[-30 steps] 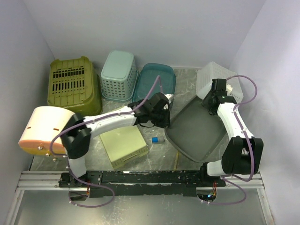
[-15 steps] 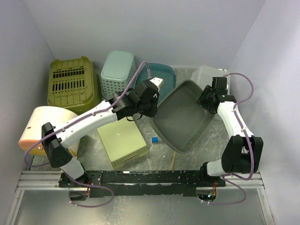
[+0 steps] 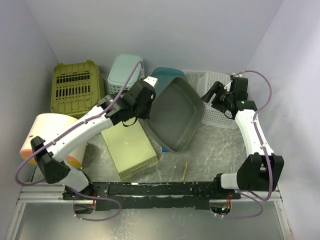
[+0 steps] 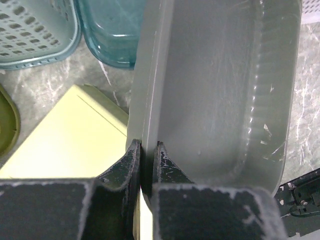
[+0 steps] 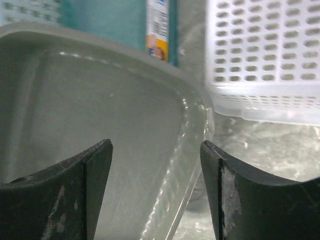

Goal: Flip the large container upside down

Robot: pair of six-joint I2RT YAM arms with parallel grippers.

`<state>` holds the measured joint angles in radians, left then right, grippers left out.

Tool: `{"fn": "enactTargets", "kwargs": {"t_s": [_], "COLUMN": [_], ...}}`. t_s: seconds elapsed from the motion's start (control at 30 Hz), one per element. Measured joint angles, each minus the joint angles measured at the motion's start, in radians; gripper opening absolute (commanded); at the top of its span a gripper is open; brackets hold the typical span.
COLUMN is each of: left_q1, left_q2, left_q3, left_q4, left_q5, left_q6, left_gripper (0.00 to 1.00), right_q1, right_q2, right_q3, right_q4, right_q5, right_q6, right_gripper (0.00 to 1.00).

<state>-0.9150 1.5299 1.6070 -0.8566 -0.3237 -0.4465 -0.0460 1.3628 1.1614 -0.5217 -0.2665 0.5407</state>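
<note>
The large grey container (image 3: 175, 112) is held up tilted over the table's middle, its hollow facing up. My left gripper (image 3: 149, 100) is shut on its upper left rim. In the left wrist view both fingers clamp the rim (image 4: 146, 150) and the container's inside (image 4: 215, 90) fills the right side. My right gripper (image 3: 210, 95) is open just right of the container's far right rim. In the right wrist view its fingers (image 5: 156, 150) straddle that rim without touching the container (image 5: 100, 110).
An olive crate (image 3: 77, 90), a pale teal basket (image 3: 125, 70) and a teal tub (image 3: 162, 75) line the back. A white basket (image 3: 220, 97) sits behind my right gripper. A yellow-green box (image 3: 130, 147), a peach drum (image 3: 47, 135) and a wooden stick (image 3: 185, 170) lie nearer.
The grey container rose higher, still hollow side up, swinging left. My left gripper lifted up and left with its rim. My right gripper moved back and now stands open.
</note>
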Motion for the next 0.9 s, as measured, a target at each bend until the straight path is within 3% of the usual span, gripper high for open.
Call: {"fn": "enactTargets", "kwargs": {"t_s": [0.23, 0.33, 0.43, 0.57, 0.8, 0.9], "left_q1": [0.014, 0.014, 0.014, 0.014, 0.014, 0.014], "left_q2": [-0.061, -0.062, -0.063, -0.067, -0.104, -0.115], "left_q3": [-0.017, -0.030, -0.071, -0.135, -0.246, -0.278], "left_q4": [0.061, 0.102, 0.158, 0.235, 0.375, 0.435], "left_q5": [0.001, 0.006, 0.014, 0.021, 0.022, 0.024], "left_q6": [0.032, 0.051, 0.059, 0.073, 0.118, 0.135], "left_gripper": [0.07, 0.07, 0.07, 0.07, 0.07, 0.07], "right_q1": [0.000, 0.019, 0.107, 0.264, 0.326, 0.368], "right_q2": [-0.104, -0.132, -0.138, -0.090, -0.013, 0.053], "right_q3": [0.005, -0.014, 0.003, 0.091, 0.089, 0.129], "right_q4": [0.128, 0.227, 0.259, 0.266, 0.344, 0.329], "right_q5": [-0.195, -0.251, -0.200, -0.116, -0.072, -0.045], "right_q6": [0.116, 0.223, 0.297, 0.358, 0.443, 0.436], "right_gripper": [0.80, 0.92, 1.00, 1.00, 1.00, 0.95]}}
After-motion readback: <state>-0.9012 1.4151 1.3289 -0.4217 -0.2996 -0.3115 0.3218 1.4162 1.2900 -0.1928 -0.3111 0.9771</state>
